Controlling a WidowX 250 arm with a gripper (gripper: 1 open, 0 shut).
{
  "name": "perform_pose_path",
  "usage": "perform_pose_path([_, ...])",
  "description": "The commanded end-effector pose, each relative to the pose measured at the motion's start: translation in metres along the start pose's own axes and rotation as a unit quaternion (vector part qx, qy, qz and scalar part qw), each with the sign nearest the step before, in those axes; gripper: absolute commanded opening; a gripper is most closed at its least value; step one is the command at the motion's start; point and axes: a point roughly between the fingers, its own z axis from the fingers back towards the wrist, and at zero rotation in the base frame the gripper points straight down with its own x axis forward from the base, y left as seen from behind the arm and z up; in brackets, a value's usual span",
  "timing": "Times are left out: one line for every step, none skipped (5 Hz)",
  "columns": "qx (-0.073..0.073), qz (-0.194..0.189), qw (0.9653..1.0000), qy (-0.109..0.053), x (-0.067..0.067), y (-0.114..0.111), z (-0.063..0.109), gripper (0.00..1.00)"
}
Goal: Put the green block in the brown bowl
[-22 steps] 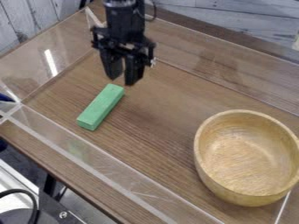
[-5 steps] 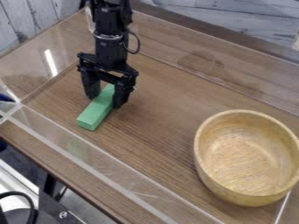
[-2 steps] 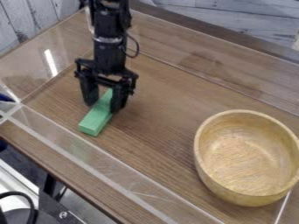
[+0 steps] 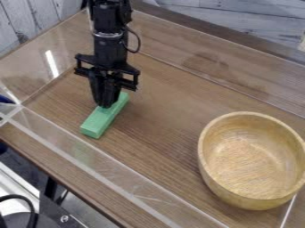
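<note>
The green block [image 4: 100, 120] lies on the wooden table at the left, one end pointing toward the near edge. My gripper [image 4: 110, 101] points straight down over the block's far end, and its black fingers are drawn together above that end. The near half of the block shows below the fingers and still seems to rest on the table. The brown bowl [image 4: 254, 160] stands at the lower right, well apart from the gripper, with nothing in it.
A clear plastic wall [image 4: 71, 147] runs along the near-left side of the table, close to the block. White planks [image 4: 238, 18] back the scene beyond the table's far edge.
The fingers stood wide apart on either side of the block's far end and have now shut above it. The arm has stayed in place, and the block has barely shifted.
</note>
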Motion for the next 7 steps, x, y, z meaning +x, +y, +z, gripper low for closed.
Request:
perform_pose_path([-0.005,-0.004,0.9983,-0.059,0.007,0.001,0.029,0.0])
perform_pose_path([-0.014,-0.014,0.9962,-0.085,0.007,-0.004,0.042,0.0])
perform_pose_path([-0.007,-0.016,0.9952,-0.096,0.01,-0.009,0.058,0.0])
perform_pose_path([0.007,-0.016,0.9953,-0.095,0.013,-0.009,0.051,1.0])
perform_pose_path([0.02,-0.02,0.9955,-0.091,0.015,-0.009,0.042,1.0])
perform_pose_path([0.024,-0.045,0.9947,-0.089,0.019,-0.007,0.032,1.0])
perform_pose_path([0.031,-0.081,0.9927,-0.084,0.022,-0.004,0.014,1.0])
